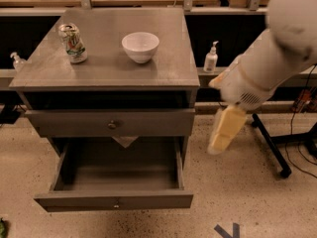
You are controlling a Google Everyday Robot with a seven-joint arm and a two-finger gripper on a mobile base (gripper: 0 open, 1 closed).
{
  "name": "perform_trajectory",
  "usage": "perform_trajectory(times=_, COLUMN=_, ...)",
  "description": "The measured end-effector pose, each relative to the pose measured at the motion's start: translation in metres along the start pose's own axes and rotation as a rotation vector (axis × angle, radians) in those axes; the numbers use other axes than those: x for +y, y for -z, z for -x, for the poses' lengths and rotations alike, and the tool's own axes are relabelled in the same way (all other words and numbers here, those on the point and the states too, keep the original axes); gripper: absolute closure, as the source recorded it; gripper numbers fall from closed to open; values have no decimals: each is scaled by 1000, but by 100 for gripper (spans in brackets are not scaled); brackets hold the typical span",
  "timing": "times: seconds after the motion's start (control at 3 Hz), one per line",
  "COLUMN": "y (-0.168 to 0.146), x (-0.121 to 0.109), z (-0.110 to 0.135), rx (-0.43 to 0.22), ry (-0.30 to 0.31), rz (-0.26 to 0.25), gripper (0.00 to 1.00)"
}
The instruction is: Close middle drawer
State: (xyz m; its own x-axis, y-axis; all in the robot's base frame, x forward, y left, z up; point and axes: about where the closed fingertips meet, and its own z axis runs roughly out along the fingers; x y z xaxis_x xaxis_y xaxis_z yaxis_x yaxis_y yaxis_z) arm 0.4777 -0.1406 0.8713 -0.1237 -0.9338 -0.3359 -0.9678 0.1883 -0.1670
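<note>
The middle drawer (115, 201) of the grey cabinet is pulled far out. Its deep box is empty, and its low front panel carries a tiny round knob (118, 201). Above it, the taller-fronted drawer (111, 123) with a larger knob stands slightly out from the cabinet. My gripper (224, 130), cream-coloured on a white arm (277, 48), hangs pointing down to the right of the cabinet. It is slightly higher than the cabinet top, apart from the cabinet, and holds nothing that I can see.
The cabinet top (104, 58) holds a drink can (72, 43) at the left and a white bowl (140, 46) in the middle. A sanitiser bottle (211, 57) stands on a shelf behind. A black stand leg (270, 145) lies on the speckled floor at the right.
</note>
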Motion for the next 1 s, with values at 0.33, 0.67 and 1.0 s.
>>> perform_trajectory(times=0.33, y=-100, x=17, z=26, rx=-60, ry=76, rz=104, gripper=0)
perform_trajectory(times=0.67, y=-129, x=20, z=31, rx=-80, ry=90, rz=129, gripper=0)
perform_trajectory(times=1.0, y=-157, x=18, z=39, rx=-101, ry=109, rz=133, gripper=0)
